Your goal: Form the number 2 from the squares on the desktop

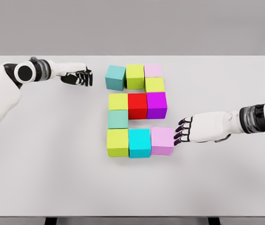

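The right hand (183, 131), fingers loosely open and holding nothing, touched the lilac cube (162, 141) closing the bottom row of the 2 mid-table. A gentle, square nudge leftward would seat it without skewing neighbours. The left hand (78, 78), open, hovered just left of the teal cube at the top-left of the 2.

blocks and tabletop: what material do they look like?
Cubes, e.g. the red cube: look like matte plastic or painted foam, with flat uniform colour and no grain or gloss. Table: matte light-grey laminate-like surface, featureless. It's a simulator render, so these are guesses.
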You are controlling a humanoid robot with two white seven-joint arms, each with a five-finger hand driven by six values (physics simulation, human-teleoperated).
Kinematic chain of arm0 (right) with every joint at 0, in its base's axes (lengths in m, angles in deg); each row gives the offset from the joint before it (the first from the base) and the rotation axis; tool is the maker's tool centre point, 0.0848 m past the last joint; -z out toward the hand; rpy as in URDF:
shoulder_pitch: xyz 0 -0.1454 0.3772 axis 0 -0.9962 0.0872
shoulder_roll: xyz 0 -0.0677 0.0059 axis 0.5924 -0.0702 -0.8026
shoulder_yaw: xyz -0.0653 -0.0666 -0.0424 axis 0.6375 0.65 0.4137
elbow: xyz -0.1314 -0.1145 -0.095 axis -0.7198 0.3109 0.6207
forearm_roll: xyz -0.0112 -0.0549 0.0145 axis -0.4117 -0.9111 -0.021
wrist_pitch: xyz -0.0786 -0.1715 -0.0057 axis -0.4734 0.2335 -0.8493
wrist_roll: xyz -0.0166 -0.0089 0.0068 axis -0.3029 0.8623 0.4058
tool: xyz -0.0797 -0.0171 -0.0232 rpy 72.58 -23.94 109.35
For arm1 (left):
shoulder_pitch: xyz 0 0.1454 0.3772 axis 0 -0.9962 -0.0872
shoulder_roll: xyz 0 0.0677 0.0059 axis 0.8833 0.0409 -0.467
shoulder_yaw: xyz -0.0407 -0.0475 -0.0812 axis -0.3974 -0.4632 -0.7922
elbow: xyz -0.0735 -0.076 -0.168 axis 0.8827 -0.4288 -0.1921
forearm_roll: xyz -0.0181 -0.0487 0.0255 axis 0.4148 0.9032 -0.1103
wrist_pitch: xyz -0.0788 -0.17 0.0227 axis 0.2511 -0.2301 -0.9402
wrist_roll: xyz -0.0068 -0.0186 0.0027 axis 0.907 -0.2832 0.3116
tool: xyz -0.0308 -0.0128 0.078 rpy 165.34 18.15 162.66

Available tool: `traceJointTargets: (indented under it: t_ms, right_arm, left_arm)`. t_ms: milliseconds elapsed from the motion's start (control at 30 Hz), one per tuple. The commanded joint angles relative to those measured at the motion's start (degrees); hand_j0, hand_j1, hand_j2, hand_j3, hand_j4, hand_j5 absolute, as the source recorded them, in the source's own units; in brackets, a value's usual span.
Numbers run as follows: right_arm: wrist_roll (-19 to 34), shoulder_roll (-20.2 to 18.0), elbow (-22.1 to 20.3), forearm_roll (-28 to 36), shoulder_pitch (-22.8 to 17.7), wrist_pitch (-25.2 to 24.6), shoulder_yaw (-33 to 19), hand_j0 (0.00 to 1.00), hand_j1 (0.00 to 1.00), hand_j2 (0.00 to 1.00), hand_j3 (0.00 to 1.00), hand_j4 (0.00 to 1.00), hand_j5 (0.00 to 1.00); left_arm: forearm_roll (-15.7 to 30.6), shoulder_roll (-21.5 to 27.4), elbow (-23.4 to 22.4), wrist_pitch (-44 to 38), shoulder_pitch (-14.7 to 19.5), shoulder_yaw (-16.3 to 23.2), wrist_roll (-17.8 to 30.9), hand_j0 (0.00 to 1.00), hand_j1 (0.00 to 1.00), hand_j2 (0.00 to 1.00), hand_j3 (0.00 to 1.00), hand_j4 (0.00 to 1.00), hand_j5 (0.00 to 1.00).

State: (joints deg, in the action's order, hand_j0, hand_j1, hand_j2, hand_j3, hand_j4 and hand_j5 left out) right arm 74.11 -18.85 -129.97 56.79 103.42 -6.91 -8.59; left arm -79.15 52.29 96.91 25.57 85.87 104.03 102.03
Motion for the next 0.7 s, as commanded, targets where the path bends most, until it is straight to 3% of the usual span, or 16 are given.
traceJointTargets:
  t_ms: [0,167,367,567,667]
  right_arm:
    - [-0.02,0.12,-0.01,0.22,0.00,-0.11,0.02,1.00,1.00,1.00,1.00,1.00,1.00]
    - [-0.02,-0.23,0.52,0.13,0.00,-0.11,0.02,1.00,1.00,1.00,1.00,1.00,1.00]
    - [-0.02,-1.20,1.84,0.22,0.18,-0.11,-0.42,1.00,1.00,1.00,1.00,1.00,1.00]
    - [-0.02,-1.20,7.55,0.30,0.79,-0.11,-1.21,1.00,1.00,1.00,1.00,1.00,1.00]
    - [-0.02,-1.29,10.10,0.83,0.88,-0.11,-6.39,1.00,1.00,1.00,1.00,1.00,1.00]
  left_arm:
    - [-0.30,-0.12,2.12,-0.59,0.00,0.18,-0.02,0.38,0.38,0.38,0.38,0.38,0.38]
    - [-0.92,-0.21,3.44,-0.50,0.26,1.06,-0.02,0.37,0.37,0.37,0.37,0.37,0.37]
    - [-6.10,-0.56,3.36,-1.38,0.53,1.77,-0.02,0.35,0.35,0.35,0.35,0.35,0.35]
    - [-10.94,-2.41,3.27,-1.91,0.70,1.94,-0.02,0.35,0.35,0.35,0.35,0.35,0.35]
    - [-11.03,-3.02,3.18,-2.18,0.70,1.94,-0.02,0.35,0.35,0.35,0.35,0.35,0.35]
